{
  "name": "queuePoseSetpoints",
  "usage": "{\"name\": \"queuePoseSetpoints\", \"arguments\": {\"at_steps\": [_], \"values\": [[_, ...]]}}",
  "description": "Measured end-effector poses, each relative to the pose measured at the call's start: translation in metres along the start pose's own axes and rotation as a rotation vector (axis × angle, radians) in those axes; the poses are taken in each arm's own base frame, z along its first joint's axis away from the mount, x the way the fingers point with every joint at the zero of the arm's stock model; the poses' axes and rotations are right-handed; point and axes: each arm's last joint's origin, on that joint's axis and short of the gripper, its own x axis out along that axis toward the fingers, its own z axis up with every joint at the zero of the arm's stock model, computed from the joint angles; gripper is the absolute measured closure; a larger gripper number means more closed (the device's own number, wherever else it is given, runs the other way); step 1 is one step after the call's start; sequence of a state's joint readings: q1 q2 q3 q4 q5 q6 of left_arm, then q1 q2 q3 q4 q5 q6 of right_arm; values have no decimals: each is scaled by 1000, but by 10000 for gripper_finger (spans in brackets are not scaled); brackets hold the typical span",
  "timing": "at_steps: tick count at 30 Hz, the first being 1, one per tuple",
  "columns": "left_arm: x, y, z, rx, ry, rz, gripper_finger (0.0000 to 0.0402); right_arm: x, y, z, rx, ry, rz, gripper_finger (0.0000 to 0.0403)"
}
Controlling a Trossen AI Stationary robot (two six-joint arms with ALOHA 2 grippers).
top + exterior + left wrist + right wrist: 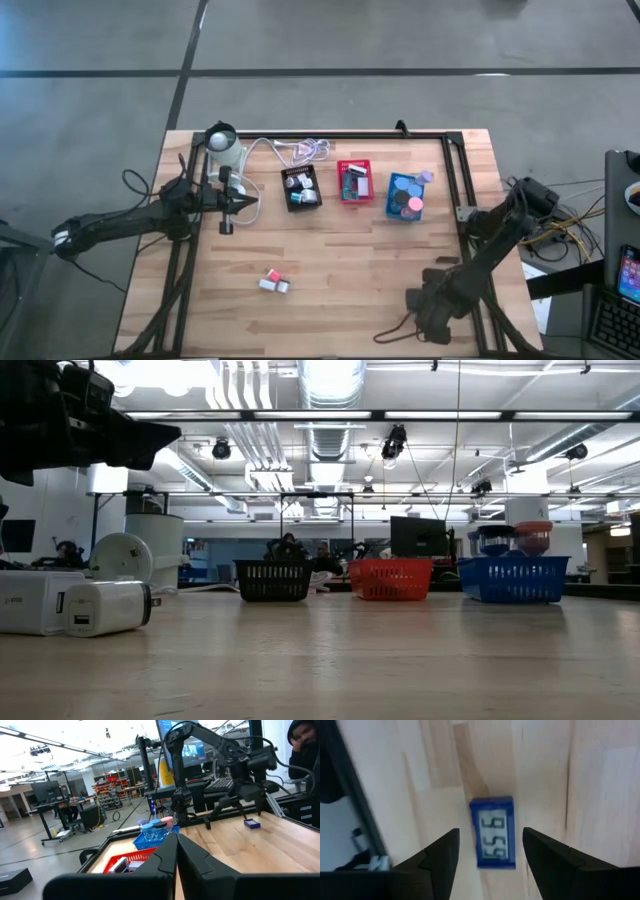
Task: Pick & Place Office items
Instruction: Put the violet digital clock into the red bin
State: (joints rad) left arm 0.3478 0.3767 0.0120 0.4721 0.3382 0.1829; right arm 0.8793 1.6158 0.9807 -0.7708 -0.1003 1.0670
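A small blue block with a digit display lies on the table between the right gripper's spread fingers — not yet gripped. Left gripper, pinched empty, hovers near 3 trays — black, red, blue — already filled. 2 white-pink pieces remain loose.

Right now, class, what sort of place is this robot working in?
Probably a robotics lab or workshop: exposed ceiling ducts, workbenches with monitors, shelving stocked with parts, and a wooden table in a metal frame.
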Motion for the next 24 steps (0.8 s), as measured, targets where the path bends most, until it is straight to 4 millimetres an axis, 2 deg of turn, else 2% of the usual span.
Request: {"name": "queuePoseSetpoints", "arguments": {"at_steps": [7, 16, 24], "values": [[0, 0, 0, 0, 0, 0, 392, 22, 0, -2, -28, 26, -85, 177], [0, 0, 0, 0, 1, 0, 392, 25, 3, -4, -45, 28, -85, 158], [0, 0, 0, 0, 1, 0, 389, 17, 3, -5, -43, 10, -61, 155]]}}
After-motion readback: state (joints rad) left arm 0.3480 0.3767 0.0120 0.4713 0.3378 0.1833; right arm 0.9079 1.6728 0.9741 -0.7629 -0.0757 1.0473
